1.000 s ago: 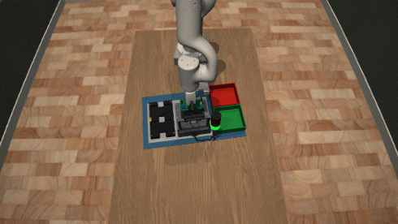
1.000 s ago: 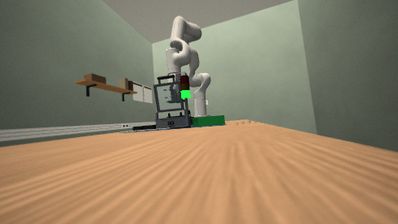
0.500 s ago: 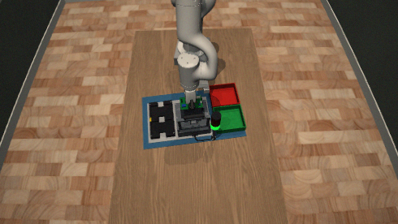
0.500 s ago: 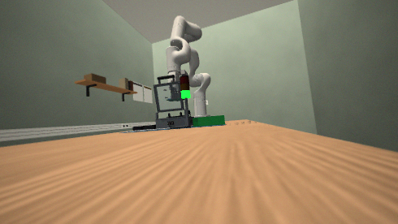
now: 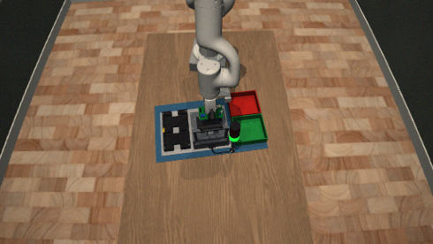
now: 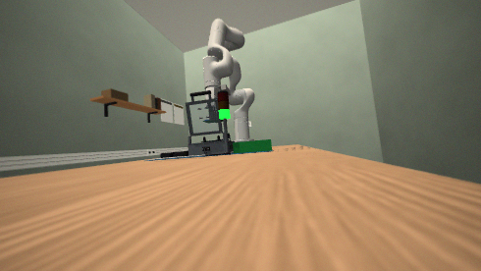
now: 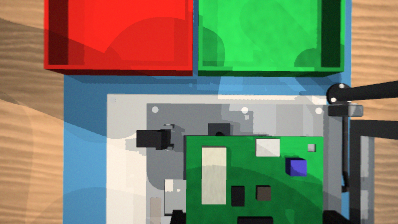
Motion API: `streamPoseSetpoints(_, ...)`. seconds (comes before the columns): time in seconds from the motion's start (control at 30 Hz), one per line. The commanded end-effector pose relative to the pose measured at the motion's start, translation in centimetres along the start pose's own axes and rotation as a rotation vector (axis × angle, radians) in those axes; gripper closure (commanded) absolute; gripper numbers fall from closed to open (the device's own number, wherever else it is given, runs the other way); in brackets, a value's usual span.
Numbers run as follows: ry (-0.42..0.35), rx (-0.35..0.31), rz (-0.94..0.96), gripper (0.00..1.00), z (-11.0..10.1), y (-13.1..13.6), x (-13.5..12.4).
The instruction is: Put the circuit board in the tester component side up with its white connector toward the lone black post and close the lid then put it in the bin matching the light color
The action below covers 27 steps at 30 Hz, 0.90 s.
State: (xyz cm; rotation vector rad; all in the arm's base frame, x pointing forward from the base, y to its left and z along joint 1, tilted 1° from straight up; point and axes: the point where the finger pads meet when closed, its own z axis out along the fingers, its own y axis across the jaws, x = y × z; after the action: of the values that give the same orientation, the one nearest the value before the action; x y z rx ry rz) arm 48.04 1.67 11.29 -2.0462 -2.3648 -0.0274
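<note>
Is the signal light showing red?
No. The signal light glows green in the exterior view, beside the raised lid.

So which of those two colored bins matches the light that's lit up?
The green bin, beside the red bin. The signal light glows green, and that bin stands right next to it.

Green circuit board (image 7: 254, 179) lies component-side up over the tester (image 7: 150, 155).

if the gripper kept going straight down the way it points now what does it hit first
Most likely the tester's grey bed. The gripper points down over it, shut on the circuit board, so the board would land first. Its height above the bed is unclear.
</note>
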Motion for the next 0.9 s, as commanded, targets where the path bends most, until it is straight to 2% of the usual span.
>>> streamPoseSetpoints(0.0, -0.001, -0.002, 0.0, 0.21, 0.3, 0.3, 1.4)
streamPoseSetpoints(0.27, -0.001, -0.002, 0.0, 0.21, 1.7, 1.1, 6.0)
streamPoseSetpoints(0.33, -0.001, -0.002, 0.0, 0.21, 1.7, 1.1, 6.0)
streamPoseSetpoints(0.73, -0.001, -0.002, 0.0, 0.21, 4.2, 2.5, 14.5)
streamPoseSetpoints(0.87, -0.001, -0.002, 0.0, 0.21, 4.7, 2.8, 16.2)
